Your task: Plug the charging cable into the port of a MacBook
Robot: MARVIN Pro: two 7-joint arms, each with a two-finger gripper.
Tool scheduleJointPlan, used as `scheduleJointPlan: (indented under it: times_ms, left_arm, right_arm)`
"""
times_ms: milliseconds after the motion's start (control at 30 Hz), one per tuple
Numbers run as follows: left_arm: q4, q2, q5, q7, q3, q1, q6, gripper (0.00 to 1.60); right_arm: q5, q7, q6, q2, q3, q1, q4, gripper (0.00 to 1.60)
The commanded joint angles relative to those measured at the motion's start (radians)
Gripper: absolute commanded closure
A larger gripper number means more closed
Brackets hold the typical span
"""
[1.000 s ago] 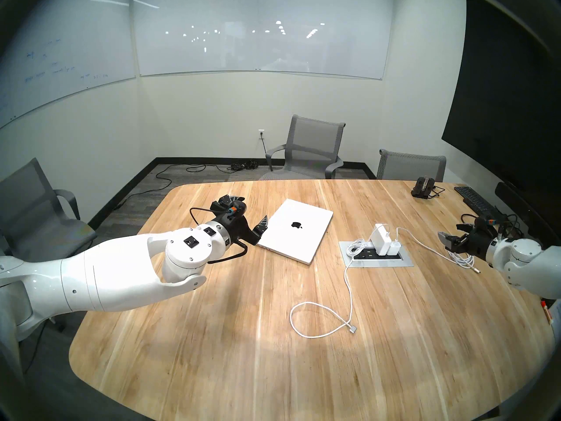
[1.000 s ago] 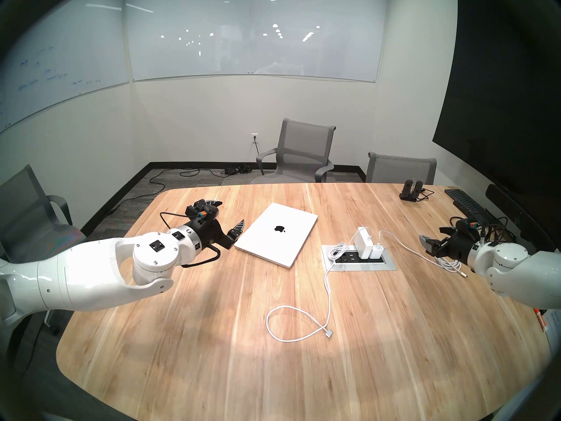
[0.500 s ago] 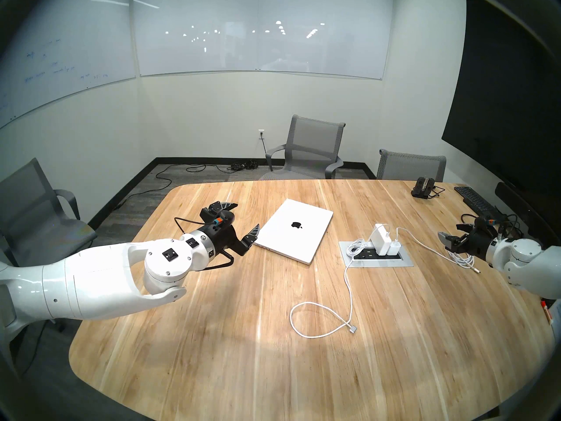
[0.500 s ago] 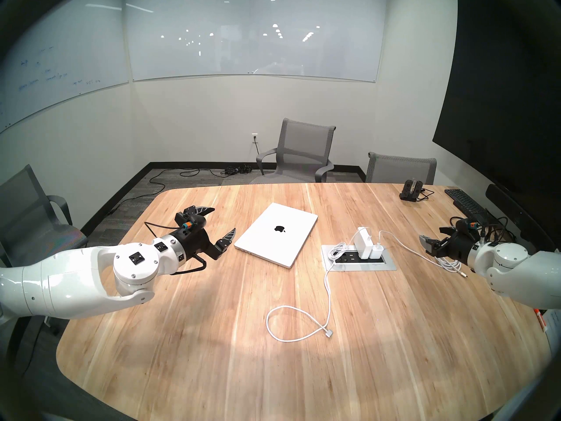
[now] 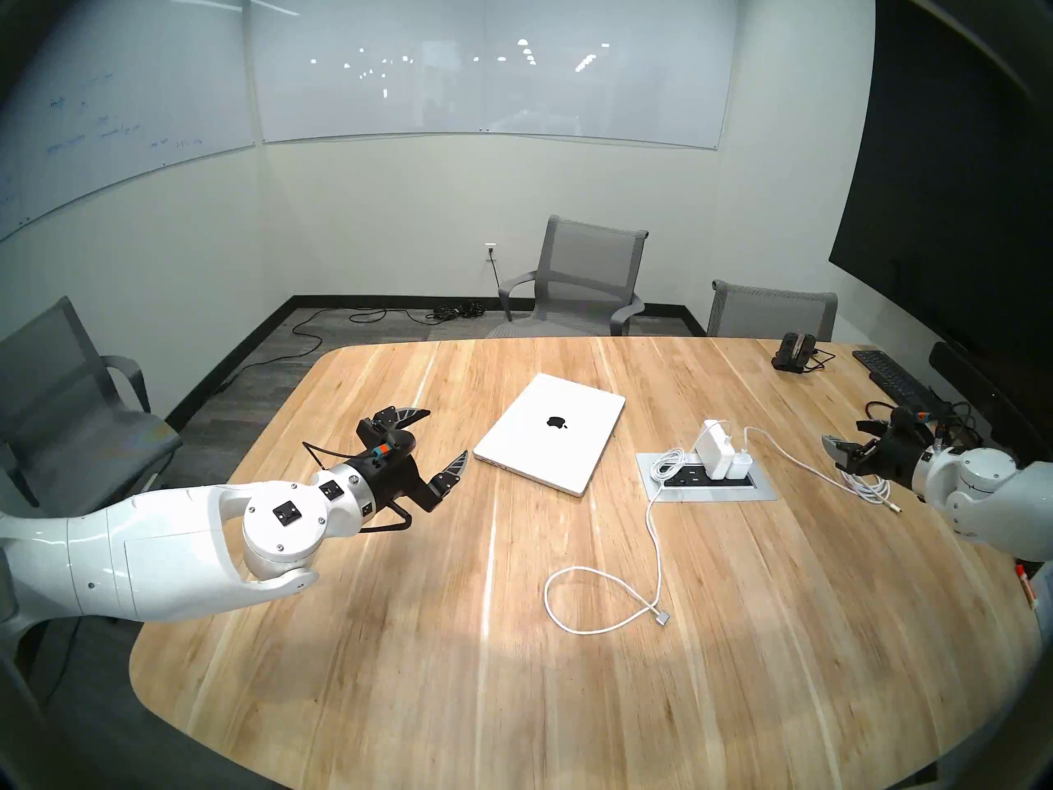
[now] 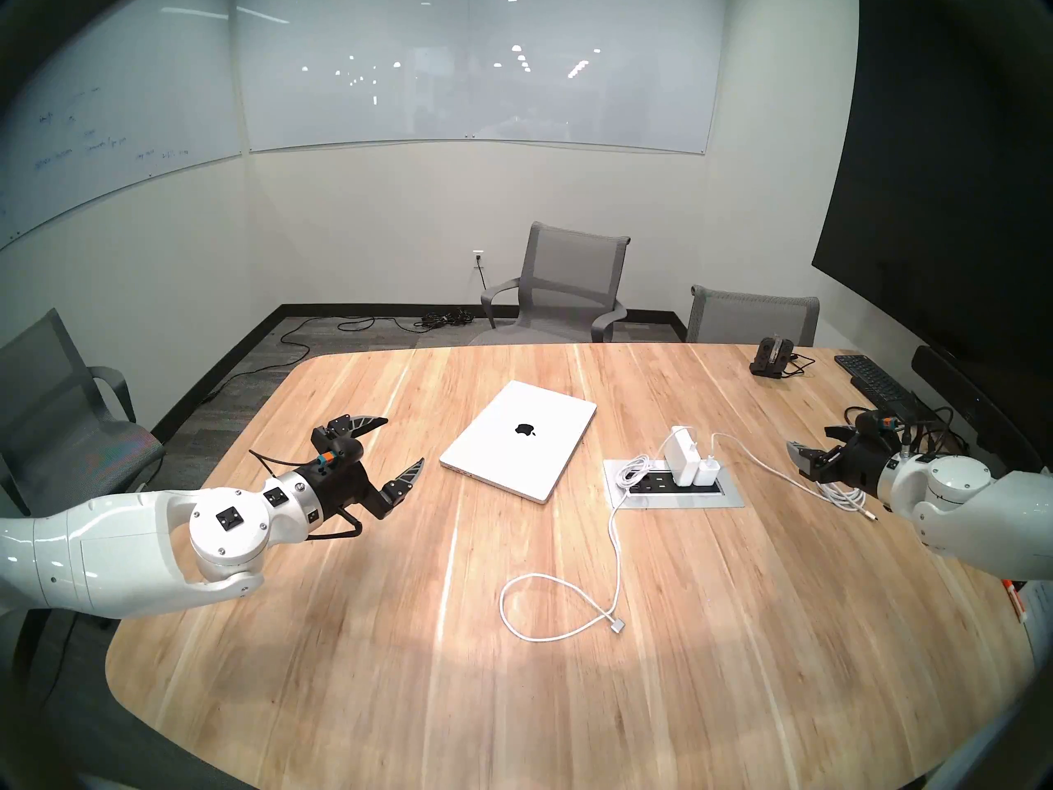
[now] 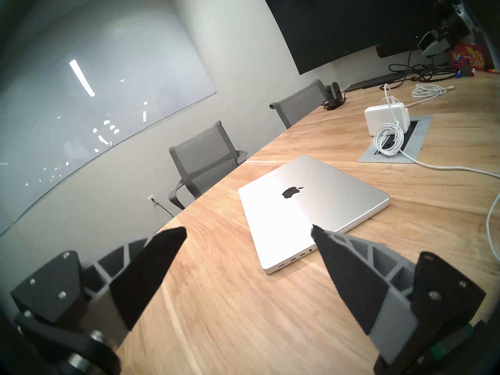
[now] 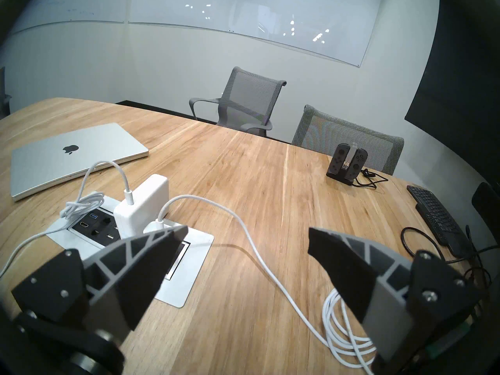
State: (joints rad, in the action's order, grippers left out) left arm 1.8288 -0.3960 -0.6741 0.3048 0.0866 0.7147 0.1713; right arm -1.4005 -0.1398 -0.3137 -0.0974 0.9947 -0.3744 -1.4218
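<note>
The closed silver MacBook (image 5: 550,432) lies at the table's middle back, also in the left wrist view (image 7: 311,204). Its small dark ports (image 7: 281,265) line the thin edge facing my left gripper. The charging cable (image 5: 655,521) runs from the large white power brick (image 5: 717,449) into a loop. Its squarish connector (image 5: 661,618) lies free on the table, front of the laptop. My left gripper (image 5: 447,434) is open and empty, a short way left of the laptop's corner. My right gripper (image 5: 843,434) is open and empty at the far right.
A smaller white charger (image 5: 739,467) with a coiled white cable (image 5: 866,487) sits in the recessed outlet box (image 5: 758,489), the coil under my right gripper. A black keyboard (image 5: 894,375) and a controller dock (image 5: 795,353) stand at the back right. Grey chairs ring the table.
My left arm has drawn back to the left and towards me, away from the laptop's corner, with its gripper still open. The right arm, the laptop and the cable have not moved.
</note>
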Motion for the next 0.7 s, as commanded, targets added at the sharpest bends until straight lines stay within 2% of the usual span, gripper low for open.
scheduleJointPlan:
  times_ms: [0, 333, 500, 667]
  left_arm:
    - [-0.013, 0.061, 0.007, -0.085, 0.028, -0.043, 0.056, 0.0]
    - [-0.09, 0.099, -0.032, -0.25, 0.069, -0.085, 0.122, 0.0]
    - [-0.172, 0.1, -0.082, -0.358, 0.083, -0.092, 0.189, 0.0]
    - [-0.275, 0.098, -0.063, -0.456, 0.078, -0.096, 0.248, 0.0]
  right_arm:
    - [0.001, -0.002, -0.004, -0.003, -0.009, -0.011, -0.002, 0.0]
    - [0.001, -0.002, -0.004, -0.003, -0.009, -0.01, -0.002, 0.0]
    - [0.001, -0.002, -0.004, -0.003, -0.009, -0.01, -0.002, 0.0]
    - [0.001, -0.002, -0.004, -0.003, -0.009, -0.01, -0.002, 0.0]
